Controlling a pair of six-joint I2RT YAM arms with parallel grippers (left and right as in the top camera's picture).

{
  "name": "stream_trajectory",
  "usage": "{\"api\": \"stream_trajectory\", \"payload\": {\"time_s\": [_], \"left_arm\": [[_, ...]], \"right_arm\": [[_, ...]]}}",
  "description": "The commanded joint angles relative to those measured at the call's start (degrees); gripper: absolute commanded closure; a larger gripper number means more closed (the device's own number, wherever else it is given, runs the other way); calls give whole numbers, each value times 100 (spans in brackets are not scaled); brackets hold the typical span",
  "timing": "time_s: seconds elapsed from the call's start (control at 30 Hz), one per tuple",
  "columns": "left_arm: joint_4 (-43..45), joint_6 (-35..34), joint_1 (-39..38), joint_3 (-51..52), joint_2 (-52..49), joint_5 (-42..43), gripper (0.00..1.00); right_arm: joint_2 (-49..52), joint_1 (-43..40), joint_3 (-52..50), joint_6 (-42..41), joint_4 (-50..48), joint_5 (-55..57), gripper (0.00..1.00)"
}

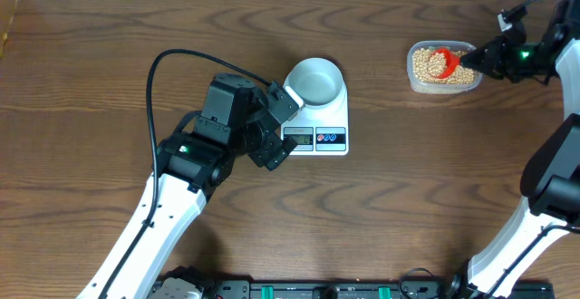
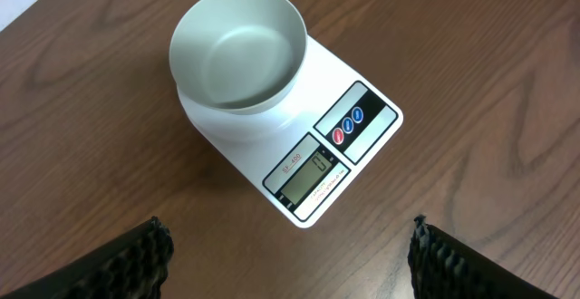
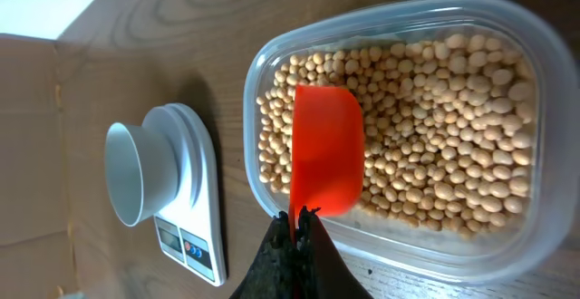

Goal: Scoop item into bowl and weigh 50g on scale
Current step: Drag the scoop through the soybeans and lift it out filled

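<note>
The white bowl point(image 1: 316, 81) point(image 2: 237, 53) point(image 3: 127, 174) stands empty on the white scale point(image 1: 324, 132) point(image 2: 308, 149) point(image 3: 195, 217), near its back edge. My left gripper point(image 1: 283, 127) point(image 2: 288, 261) is open at the left side of the scale, nothing between its fingers. Tan-yellow beans point(image 1: 420, 63) point(image 3: 435, 145) fill a clear plastic tub point(image 1: 440, 86) point(image 3: 272, 54) at the back right. My right gripper point(image 1: 478, 57) point(image 3: 297, 217) is shut on the handle of a red scoop point(image 1: 443, 62) point(image 3: 326, 149), which lies over the beans inside the tub.
The scale's display point(image 2: 306, 176) faces the left gripper, with its buttons point(image 2: 348, 125) beside it. A black cable point(image 1: 181, 59) loops over the table left of the scale. A pale wall or board point(image 3: 32, 136) stands beyond the table's far edge in the right wrist view.
</note>
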State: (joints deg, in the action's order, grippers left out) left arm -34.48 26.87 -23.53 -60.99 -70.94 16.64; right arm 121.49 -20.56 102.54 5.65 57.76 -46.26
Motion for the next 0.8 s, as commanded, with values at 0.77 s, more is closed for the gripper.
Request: {"api": "stream_trajectory", "payload": {"time_s": [0.77], "left_arm": [[-2,52,9,-9,22,70,14]], "right_arm": [[46,-470,-35,68,-33,-1534,99]]}}
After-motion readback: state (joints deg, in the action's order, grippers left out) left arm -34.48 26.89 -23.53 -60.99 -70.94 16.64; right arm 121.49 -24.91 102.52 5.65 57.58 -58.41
